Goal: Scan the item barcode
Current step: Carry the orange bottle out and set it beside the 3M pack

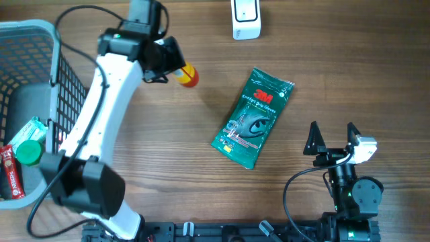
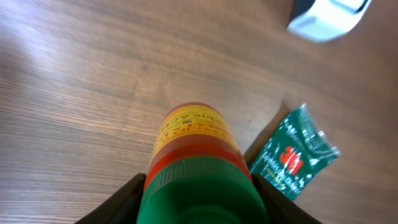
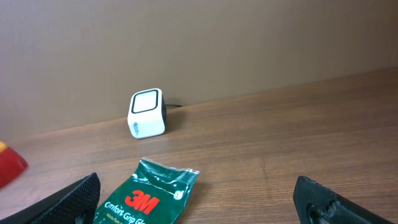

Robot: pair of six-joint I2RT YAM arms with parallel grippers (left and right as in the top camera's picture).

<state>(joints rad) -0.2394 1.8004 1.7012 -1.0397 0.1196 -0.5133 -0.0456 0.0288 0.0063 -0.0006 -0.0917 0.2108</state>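
A bottle (image 1: 187, 74) with a green cap and a red and yellow body hangs over the table at the upper left, and my left gripper (image 1: 166, 59) is shut on it. In the left wrist view the bottle (image 2: 194, 140) fills the space between the black fingers of the left gripper (image 2: 200, 202). The white barcode scanner (image 1: 246, 19) stands at the far edge, to the right of the bottle. A green 3M glove pack (image 1: 253, 116) lies flat mid-table. My right gripper (image 1: 332, 138) stands open near the front right, with the pack (image 3: 146, 196) and the scanner (image 3: 147, 113) ahead of it.
A grey wire basket (image 1: 40, 33) stands at the left edge and holds a green-capped container (image 1: 29, 149) and a red packet (image 1: 10, 175). My left arm stretches from the front left up past the basket. The scanner (image 2: 326, 15) shows at the top right of the left wrist view.
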